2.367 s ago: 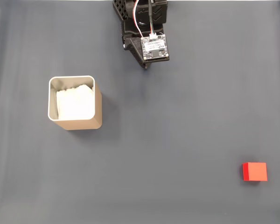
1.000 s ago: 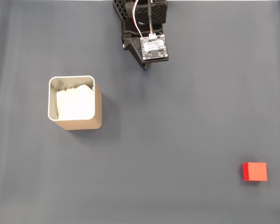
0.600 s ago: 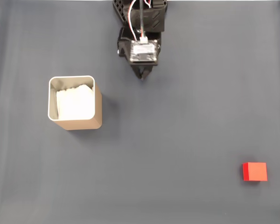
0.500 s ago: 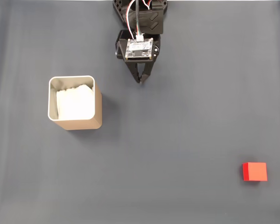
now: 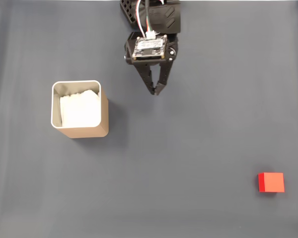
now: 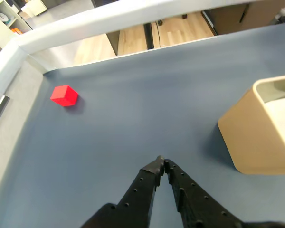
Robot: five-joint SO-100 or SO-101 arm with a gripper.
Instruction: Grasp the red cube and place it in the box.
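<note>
One small red cube [image 5: 271, 182] sits far right of the box [image 5: 104, 124]; it looks light, rigid; I'd pinch opposite flat faces. My gripper [image 5: 155, 91] is closed, empty.

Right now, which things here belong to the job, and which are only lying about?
Belong to the job:
- cube, alone on the mat
- box, white lining inside
- gripper, jaws together, holding nothing

Just there:
- grey mat under everything
- wooden floor beyond the mat's edge, in the wrist view

Bare mat [image 5: 198, 129] lies open between hand [image 5: 155, 92] and red cube [image 5: 271, 182].
</note>
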